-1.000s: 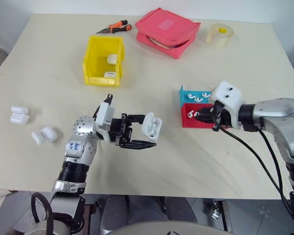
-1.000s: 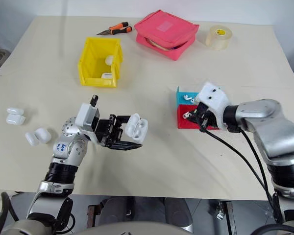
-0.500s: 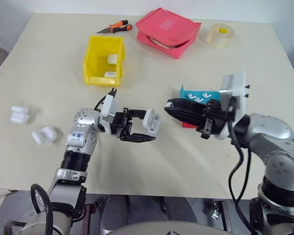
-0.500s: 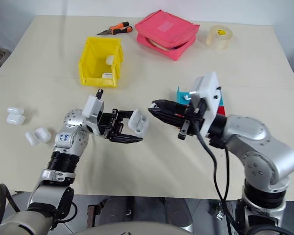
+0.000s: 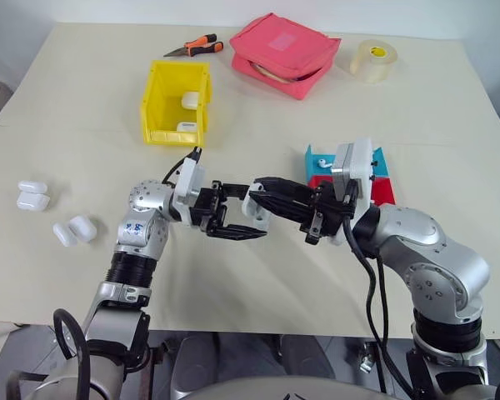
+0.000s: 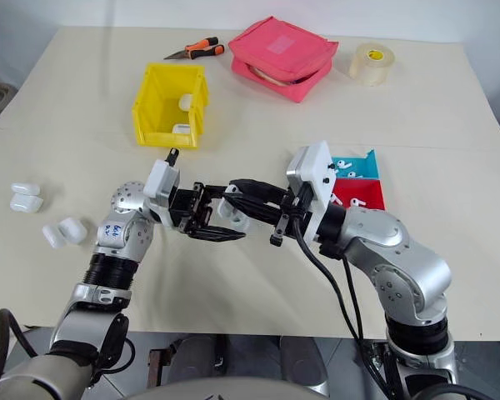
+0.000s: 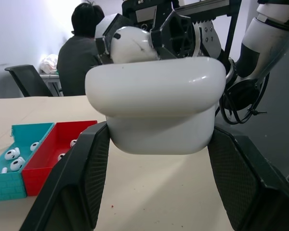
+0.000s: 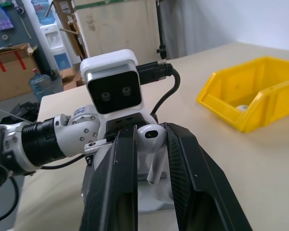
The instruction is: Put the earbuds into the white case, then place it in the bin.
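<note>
Since a second ago my right arm has swung in from the trays toward my left, and my right gripper (image 8: 149, 159) now sits with its tips right over the open white case (image 7: 156, 108). My right jaws are pressed close on one earbud (image 8: 151, 136), head up, stem pointing down toward the case body just beneath. My left gripper (image 5: 237, 221) holds the case above the counter (image 5: 83, 108), jaws spread around its body and pinching it on both sides, lid flipped back. Whether the stem is lined up with a socket I cannot tell; the sockets are hidden behind my own fingers (image 8: 118, 183). Risks as I judge them: if the stem meets the rim instead of a socket, pushing on could twist the case in my left jaws or flick the earbud out of my right. The glossy shell looks slippery, so a sideways shove may rotate it. Releasing too early would drop the earbud onto the counter. Nudging the lid could close it on my fingertips. Further out, the teal tray (image 5: 317, 158) and the red tray (image 5: 382, 190) with spare earbuds lie behind my right arm, clear of contact. The bin (image 5: 177, 104) stands well apart at the far side, with cases inside.
</note>
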`<state>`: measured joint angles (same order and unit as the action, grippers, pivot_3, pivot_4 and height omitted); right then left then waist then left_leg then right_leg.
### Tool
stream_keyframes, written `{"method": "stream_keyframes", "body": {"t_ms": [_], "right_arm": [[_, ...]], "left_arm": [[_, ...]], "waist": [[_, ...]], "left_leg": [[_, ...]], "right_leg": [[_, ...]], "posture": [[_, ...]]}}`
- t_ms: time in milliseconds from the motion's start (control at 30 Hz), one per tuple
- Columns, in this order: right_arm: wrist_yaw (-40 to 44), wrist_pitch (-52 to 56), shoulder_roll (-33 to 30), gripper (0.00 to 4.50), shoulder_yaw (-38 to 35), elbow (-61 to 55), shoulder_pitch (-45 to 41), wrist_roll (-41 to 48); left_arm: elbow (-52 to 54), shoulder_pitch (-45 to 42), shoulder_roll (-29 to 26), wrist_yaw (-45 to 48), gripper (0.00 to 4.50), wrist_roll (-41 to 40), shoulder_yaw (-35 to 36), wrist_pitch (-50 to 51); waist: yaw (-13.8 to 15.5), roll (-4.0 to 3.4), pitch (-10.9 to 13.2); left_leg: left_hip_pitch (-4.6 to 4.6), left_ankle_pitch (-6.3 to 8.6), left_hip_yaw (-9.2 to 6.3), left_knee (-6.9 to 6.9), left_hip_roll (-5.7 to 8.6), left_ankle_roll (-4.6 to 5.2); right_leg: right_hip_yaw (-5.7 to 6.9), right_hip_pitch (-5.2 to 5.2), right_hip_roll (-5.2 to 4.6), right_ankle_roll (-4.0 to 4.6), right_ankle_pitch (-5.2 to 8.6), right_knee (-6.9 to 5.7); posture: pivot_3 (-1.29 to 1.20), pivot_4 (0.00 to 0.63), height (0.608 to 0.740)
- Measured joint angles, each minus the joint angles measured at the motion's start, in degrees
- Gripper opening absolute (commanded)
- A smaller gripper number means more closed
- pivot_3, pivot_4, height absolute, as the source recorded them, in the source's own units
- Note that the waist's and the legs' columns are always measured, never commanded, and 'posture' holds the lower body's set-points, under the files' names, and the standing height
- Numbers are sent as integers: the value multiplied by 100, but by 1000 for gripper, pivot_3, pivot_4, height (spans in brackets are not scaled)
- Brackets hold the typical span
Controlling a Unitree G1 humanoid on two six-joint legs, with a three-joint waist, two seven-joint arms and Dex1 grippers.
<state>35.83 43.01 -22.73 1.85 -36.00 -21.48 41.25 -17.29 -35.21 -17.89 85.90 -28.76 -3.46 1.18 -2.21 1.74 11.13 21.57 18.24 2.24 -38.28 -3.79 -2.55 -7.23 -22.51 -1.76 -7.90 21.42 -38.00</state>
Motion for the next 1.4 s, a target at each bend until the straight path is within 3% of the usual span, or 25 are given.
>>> {"method": "stream_keyframes", "body": {"t_ms": [667,1400], "right_arm": [[99,-1466,31,487,285,419,550,-819],[634,-1702,-1077,487,43,273,683,-726]], "left_arm": [[-554,-244,201,5,2737,126,-108,-275],[-641,-252,428,-23,2737,120,-100,-624]], "waist": [[-4,0,0],[20,0,0]], "left_leg": [[-1,0,1,-1,0,0],[0,0,2,-3,0,1]], "right_leg": [[-1,1,5,0,0,0],[-3,3,5,0,0,2]], "posture": [[0,150,740],[0,150,740]]}}
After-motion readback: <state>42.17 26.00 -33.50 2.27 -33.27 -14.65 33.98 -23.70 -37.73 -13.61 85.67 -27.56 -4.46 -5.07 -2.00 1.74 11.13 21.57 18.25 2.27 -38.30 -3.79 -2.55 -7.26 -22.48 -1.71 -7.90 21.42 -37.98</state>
